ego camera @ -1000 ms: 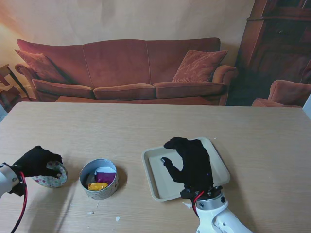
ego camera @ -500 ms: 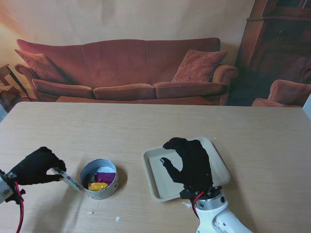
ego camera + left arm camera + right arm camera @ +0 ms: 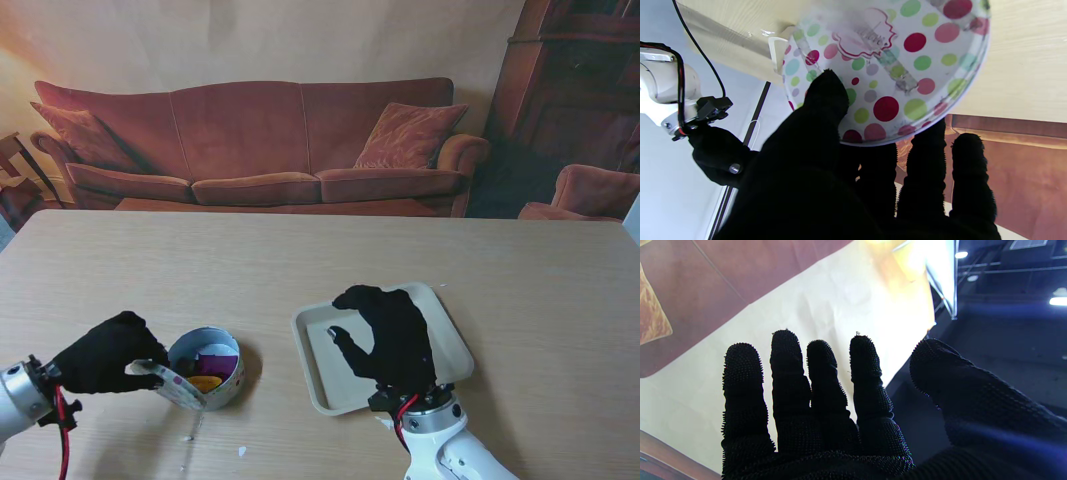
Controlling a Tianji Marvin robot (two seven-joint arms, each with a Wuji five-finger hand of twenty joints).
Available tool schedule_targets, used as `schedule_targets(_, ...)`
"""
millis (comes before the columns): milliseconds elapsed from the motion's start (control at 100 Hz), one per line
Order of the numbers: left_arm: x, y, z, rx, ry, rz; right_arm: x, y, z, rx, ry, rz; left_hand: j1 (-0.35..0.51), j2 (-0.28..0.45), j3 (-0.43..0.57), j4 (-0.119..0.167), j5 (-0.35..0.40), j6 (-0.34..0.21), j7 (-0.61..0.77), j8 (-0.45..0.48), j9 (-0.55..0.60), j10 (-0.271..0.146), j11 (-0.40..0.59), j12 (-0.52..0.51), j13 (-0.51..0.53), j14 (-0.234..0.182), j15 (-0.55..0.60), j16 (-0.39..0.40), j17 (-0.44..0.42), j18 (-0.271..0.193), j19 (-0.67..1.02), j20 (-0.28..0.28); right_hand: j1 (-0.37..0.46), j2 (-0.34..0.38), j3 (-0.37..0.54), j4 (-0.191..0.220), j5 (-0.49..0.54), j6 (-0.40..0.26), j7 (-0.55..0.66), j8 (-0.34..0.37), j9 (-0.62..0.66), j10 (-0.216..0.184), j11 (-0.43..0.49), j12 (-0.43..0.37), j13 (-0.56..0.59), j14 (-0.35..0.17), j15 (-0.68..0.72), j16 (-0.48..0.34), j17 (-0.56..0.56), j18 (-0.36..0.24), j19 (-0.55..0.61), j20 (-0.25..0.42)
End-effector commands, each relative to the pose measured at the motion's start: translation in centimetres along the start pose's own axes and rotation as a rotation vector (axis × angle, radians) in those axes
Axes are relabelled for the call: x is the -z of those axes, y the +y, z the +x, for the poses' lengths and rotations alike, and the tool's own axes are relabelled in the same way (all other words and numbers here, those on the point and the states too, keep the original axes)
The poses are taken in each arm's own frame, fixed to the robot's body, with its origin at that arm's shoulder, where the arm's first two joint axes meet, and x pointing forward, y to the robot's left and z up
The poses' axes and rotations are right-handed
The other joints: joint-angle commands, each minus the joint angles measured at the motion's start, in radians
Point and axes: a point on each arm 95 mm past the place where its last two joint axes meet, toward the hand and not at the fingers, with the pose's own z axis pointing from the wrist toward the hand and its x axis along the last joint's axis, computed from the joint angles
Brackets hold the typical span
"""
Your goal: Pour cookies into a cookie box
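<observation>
Left robot hand (image 3: pixel 108 352): closed on the round polka-dot lid (image 3: pixel 168 380), thumb on its printed face, fingers behind its rim; the lid is held tilted at the near-left edge of the tin, apparently for capping.
Cookie box: a round pale tin (image 3: pixel 205 368), open, on the table (image 3: pixel 250 270); wrapped yellow and purple pieces are seen inside.
Right robot hand (image 3: pixel 390 335): open, fingers spread, nothing held, hovering over the beige rectangular tray (image 3: pixel 320 375) right of the tin; the tray appears emptied.
</observation>
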Motion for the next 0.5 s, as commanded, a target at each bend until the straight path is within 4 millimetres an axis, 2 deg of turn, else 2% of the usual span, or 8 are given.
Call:
schedule_targets(0, -1.8, -0.5, 0.2, 0.017, 0.003, 0.003, 0.1, -0.2, 0.3, -0.015, -0.002, 0.013, 0.016, 0.010, 0.059, -0.007, 0.005, -0.016, 0.025, 0.012, 0.019, -0.016, 0.013, 0.006, 0.026, -0.001, 0.011, 0.025, 0.002, 0.021, 0.012, -0.010, 0.023, 0.033, -0.022, 0.029, -0.009, -0.015, -0.042, -0.005, -0.020, -0.017, -0.018, -0.005, 0.003, -0.020, -0.001, -0.001, 0.002, 0.007, -0.001, 0.011)
schedule_targets(80, -3.4, -0.4, 0.3, 0.099, -0.001, -0.009, 0.2, -0.2, 0.3, -0.018, -0.004, 0.013, 0.027, 0.010, 0.065, -0.004, 0.003, 0.002, 0.022, 0.012, 0.013, 0.000, 0.014, 0.005, 0.012, 0.017, 0.010, 0.029, -0.016, 0.019, 0.007, -0.012, 0.022, 0.034, -0.023, 0.031, -0.008, -0.012, -0.044, -0.004, -0.020, -0.016, -0.019, -0.006, 0.003, -0.020, -0.002, -0.001, 0.003, 0.008, 0.000, 0.011)
schedule_targets(270, -6.6, -0.7, -0.4, 0.129, -0.038, -0.059, 0.2, -0.2, 0.3, -0.023, -0.009, 0.019, 0.023, 0.026, 0.050, -0.001, -0.007, -0.001, 0.021, 0.023, -0.003, -0.003, 0.030, 0.008, 0.005, 0.012, 0.018, 0.039, -0.019, 0.012, 0.008, -0.009, 0.022, 0.037, -0.028, 0.035, -0.007, -0.011, -0.050, -0.001, -0.018, -0.016, -0.019, -0.006, 0.007, -0.019, -0.002, 0.000, 0.005, 0.009, 0.001, 0.013)
schedule_targets(490, -8.4, 0.1, -2.2, 0.186, -0.131, -0.078, 0.2, -0.3, 0.2, -0.032, -0.010, 0.031, 0.034, 0.023, 0.034, 0.008, -0.011, 0.009, 0.022, 0.034, -0.011, 0.007, 0.047, 0.009, 0.000, 0.023, 0.033, 0.052, -0.021, 0.017, 0.011, -0.001, 0.021, 0.042, -0.031, 0.038, -0.007, -0.008, -0.057, 0.003, -0.019, -0.015, -0.021, -0.007, 0.006, -0.017, -0.003, 0.001, 0.006, 0.012, 0.002, 0.015)
